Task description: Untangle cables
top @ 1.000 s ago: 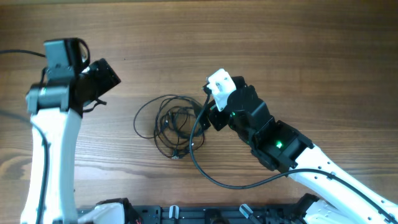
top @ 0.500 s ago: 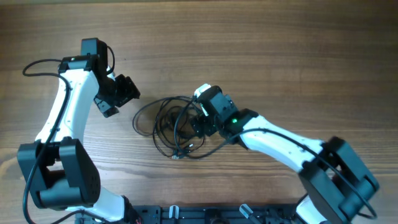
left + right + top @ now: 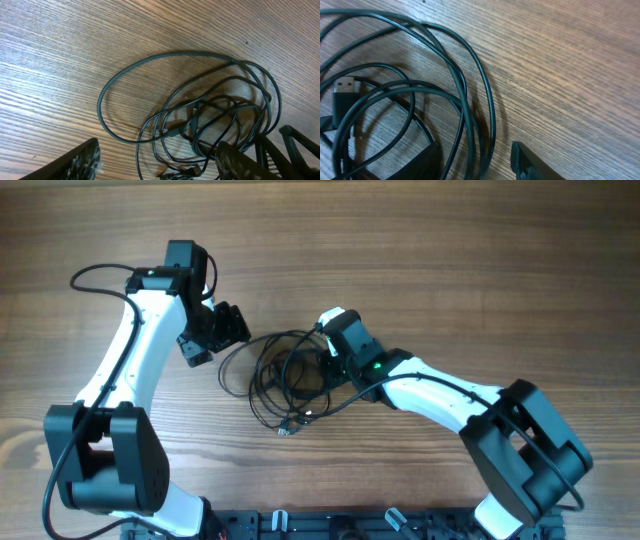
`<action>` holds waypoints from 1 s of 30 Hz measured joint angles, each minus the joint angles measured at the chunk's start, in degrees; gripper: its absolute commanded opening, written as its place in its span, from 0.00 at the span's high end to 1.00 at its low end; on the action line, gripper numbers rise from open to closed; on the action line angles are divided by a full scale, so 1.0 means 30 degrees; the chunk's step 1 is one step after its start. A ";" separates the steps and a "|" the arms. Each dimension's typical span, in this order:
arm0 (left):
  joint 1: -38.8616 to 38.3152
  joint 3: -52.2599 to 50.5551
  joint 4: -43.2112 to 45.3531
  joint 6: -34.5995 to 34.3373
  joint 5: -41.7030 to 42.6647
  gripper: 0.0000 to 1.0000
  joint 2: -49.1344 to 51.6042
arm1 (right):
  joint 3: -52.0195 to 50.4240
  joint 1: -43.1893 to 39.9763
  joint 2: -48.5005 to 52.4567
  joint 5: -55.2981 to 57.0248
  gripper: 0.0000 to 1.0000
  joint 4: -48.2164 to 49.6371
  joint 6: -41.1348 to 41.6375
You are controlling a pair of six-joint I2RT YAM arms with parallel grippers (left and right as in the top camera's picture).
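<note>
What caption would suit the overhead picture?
Left gripper and right gripper flank tangled dark cables on a wooden table.

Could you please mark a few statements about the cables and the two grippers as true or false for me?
1. The cables lie in one tangle on the wooden table. True.
2. The left gripper is shut on a cable. False: its jaws stand wide apart and grip nothing.
3. Cable strands run between the fingers of the right gripper. True.
4. The tangle lies to the right of both grippers. False: it lies between them.
5. A USB plug shows in the right wrist view. True.
</note>
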 measured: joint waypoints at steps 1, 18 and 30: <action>-0.0175 0.0000 -0.0007 0.0000 0.0007 0.24 0.0000 | 0.0000 0.0000 0.0437 -0.0255 0.53 0.0146 0.0124; -0.0474 0.0000 -0.0066 0.0007 0.0000 0.21 0.0000 | 0.4277 -0.0874 -0.5413 0.3118 0.96 -0.4080 -0.1916; -0.0510 0.0000 -0.0933 0.2798 0.1843 0.25 0.0000 | 0.7388 -0.0889 -1.1234 0.3592 0.96 -0.2433 -0.2747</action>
